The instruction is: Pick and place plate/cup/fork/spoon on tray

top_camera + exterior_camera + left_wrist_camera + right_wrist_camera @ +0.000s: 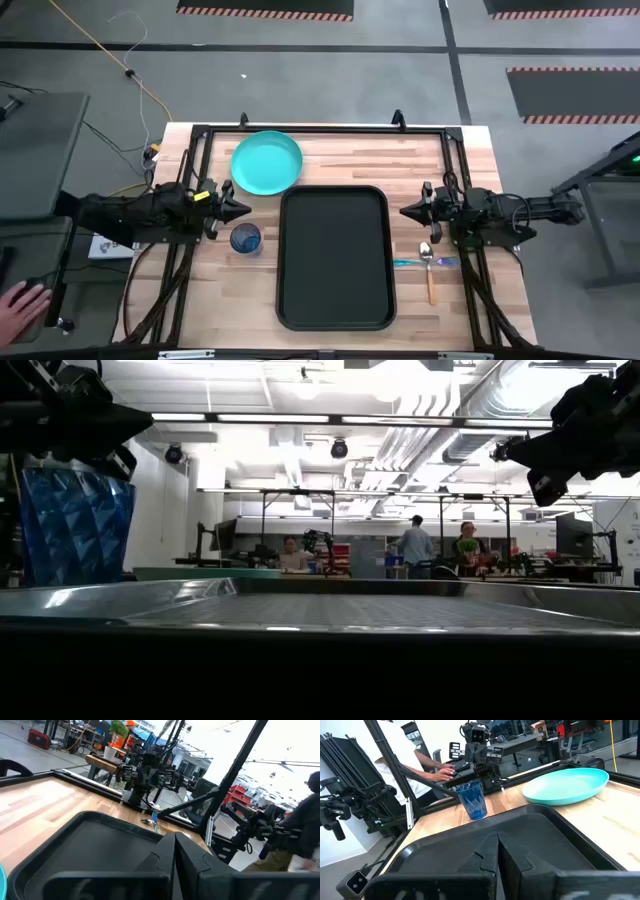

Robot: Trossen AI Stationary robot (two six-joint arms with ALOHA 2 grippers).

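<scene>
The black tray (335,300) lies at the table's middle. The teal plate (267,162) rests flat on the wood beyond the tray's far left corner. The dark-blue cup (246,239) stands upright just left of the tray; it also shows in the right wrist view (473,799). The light-blue fork (408,262) and the spoon (430,270) with its orange handle lie crossed on the wood right of the tray. My left gripper (247,210) hovers shut between plate and cup. My right gripper (402,211) hovers shut by the tray's right rim, beyond the spoon.
A black frame (320,128) runs along the table's far edge and down both sides. A person's hand (22,300) rests off the table at the near left. Bare wood lies beyond the tray, right of the plate (380,160).
</scene>
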